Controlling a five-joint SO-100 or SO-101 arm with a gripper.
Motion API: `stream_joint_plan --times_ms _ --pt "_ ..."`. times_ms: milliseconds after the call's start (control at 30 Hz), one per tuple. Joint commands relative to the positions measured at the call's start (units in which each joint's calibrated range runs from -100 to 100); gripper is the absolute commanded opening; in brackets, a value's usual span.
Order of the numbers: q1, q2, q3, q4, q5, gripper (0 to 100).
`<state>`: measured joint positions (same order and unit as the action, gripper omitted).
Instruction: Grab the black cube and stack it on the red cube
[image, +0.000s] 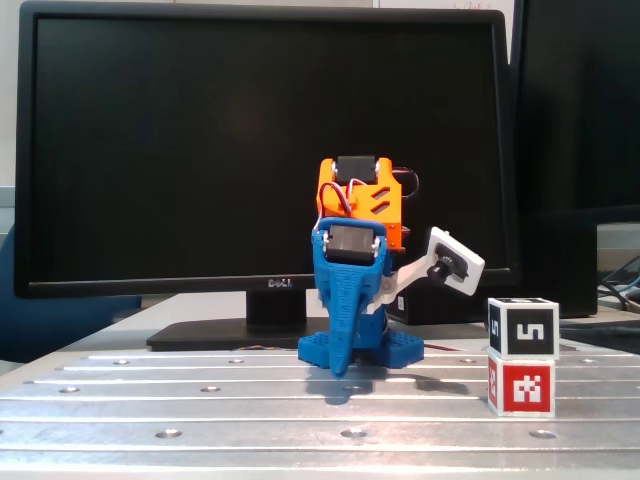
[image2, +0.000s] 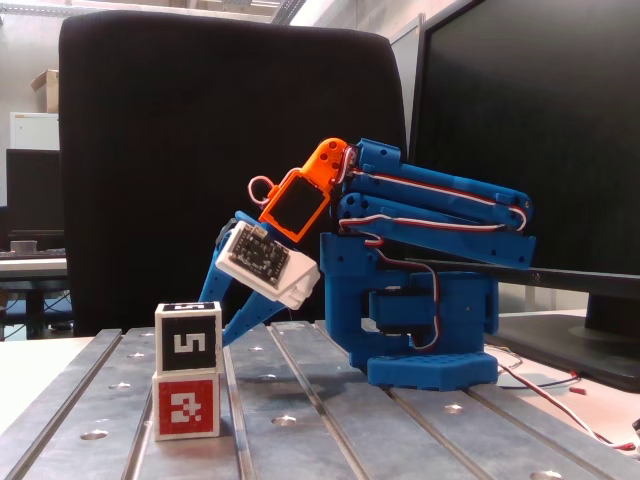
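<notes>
A: What is seen nearest the camera?

B: The grooved metal bench (image: 200, 405) is laid out in front, and on it the red cube (image: 521, 387) is set, with the black cube (image: 522, 327) stacked squarely on top — the two are touching, the "5" face turned forward. In the other fixed view the same stack is found at the lower left, the black cube (image2: 188, 340) above the red cube (image2: 187, 404).

A: And the arm?

B: Further back, the blue arm (image2: 430, 250) is seen folded low over its base, its links doubled back on themselves, with the orange wrist (image2: 305, 195) tipped forward and down. The hand (image: 340, 365) is pointed at the bench; in the side view the hand (image2: 232, 325) is angled downward, just beside the black cube and apparently apart from it. Nothing is held in it. The two blue fingers (image2: 255, 310) are seen, though how wide they are spread cannot be told — from the front they overlap into one tapering shape.

A: What is mounted beside the wrist?

B: A white camera module (image2: 265, 262) is fixed there, tilted.

A: And behind?

B: A dark monitor (image: 265, 140) is stood at the back, filling most of the frontal view.
</notes>
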<state>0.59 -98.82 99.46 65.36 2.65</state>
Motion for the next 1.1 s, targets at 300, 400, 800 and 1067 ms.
stream_joint_plan --times_ms 300,400,800,1067 --pt "-0.19 0.4 0.18 0.26 -4.28 1" --pt "-0.92 0.49 0.18 2.06 -4.07 1" --pt "-3.36 0.24 0.09 4.62 -4.07 1" --pt "-3.21 0.4 0.09 4.62 -4.07 1"
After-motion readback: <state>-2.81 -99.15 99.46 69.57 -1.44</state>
